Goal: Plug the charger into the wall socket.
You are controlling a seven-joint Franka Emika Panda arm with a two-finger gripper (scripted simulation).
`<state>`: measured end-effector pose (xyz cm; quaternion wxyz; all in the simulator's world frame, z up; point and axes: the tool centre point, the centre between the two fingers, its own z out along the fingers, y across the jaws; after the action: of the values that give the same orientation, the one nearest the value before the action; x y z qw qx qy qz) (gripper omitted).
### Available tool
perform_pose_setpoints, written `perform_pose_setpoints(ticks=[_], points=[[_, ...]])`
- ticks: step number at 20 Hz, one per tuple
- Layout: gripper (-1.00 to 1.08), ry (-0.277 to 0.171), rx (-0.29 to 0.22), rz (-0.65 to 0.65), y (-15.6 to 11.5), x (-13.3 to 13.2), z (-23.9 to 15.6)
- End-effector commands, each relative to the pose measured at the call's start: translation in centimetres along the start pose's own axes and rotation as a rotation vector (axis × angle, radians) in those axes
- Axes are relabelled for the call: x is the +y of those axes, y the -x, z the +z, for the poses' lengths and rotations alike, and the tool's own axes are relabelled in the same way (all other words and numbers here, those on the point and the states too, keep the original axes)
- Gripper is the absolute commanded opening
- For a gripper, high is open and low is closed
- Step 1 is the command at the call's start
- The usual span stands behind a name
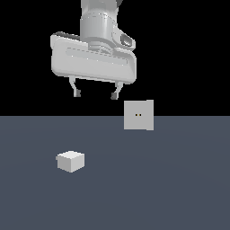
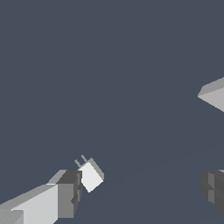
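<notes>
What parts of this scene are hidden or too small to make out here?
- Charger: its prongs face away in the exterior view; the wrist view shows them only as tiny stubs.
- Wall socket: the holes are mere dots in the exterior view; the wrist view's edge cuts off all but one corner.
- Hand: the arm above it is cut off by the exterior view's top edge.

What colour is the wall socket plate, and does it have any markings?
Light grey, with two tiny dark-yellowish holes at the centre of the wall socket; clearest in the exterior view.

White-grey charger; light-grey wall socket (two tiny yellowish dots at centre); slate-blue floor.
</notes>
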<state>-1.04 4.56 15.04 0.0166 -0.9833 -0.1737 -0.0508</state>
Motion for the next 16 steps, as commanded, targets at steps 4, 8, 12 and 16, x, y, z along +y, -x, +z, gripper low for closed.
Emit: perform_pose_setpoints(ticks=[4, 8, 12, 16], points=[[1.0, -0.019, 0.024, -0.137, 0.9, -1.5, 1.7], [1.0, -0.032, 0.041, -0.233, 1.7, -2.5, 2.8], [1.0, -0.045, 0.057, -0.325, 2.5, -3.3, 4.0], [1.0, -0.059, 0.073, -0.415, 3.3, -4.1, 5.1]])
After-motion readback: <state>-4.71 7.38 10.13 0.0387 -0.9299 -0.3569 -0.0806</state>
